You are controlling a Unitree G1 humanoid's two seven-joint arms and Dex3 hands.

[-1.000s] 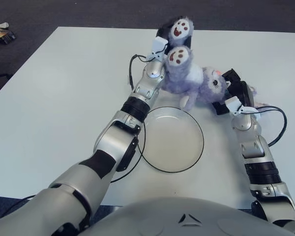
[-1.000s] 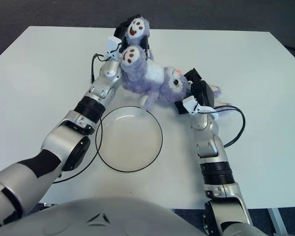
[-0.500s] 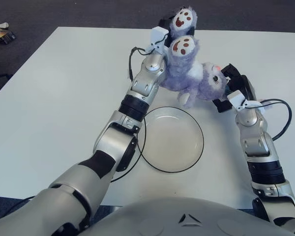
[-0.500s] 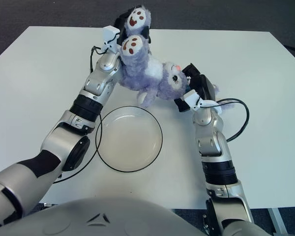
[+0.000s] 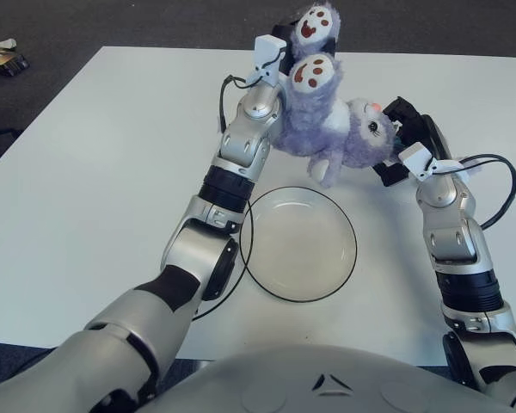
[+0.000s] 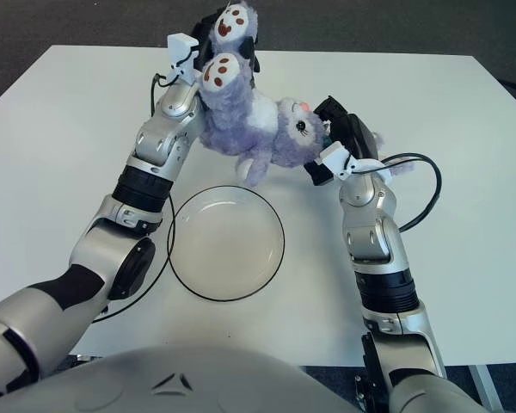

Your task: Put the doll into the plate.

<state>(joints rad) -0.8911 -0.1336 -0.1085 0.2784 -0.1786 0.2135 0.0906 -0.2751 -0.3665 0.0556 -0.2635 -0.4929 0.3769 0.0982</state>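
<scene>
Doll [image 5: 327,129] (purple, feet upward) hangs in the upper centre of the frame above the table [image 5: 86,172], gripped at its legs by the left robot hand [image 5: 285,45] and at its head by the right robot hand [image 5: 410,142], just beyond the plate [image 5: 299,243].

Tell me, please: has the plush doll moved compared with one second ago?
Yes. The purple plush doll, held between the left hand and right hand, has risen off the white table, showing further above the plate's far rim.
</scene>
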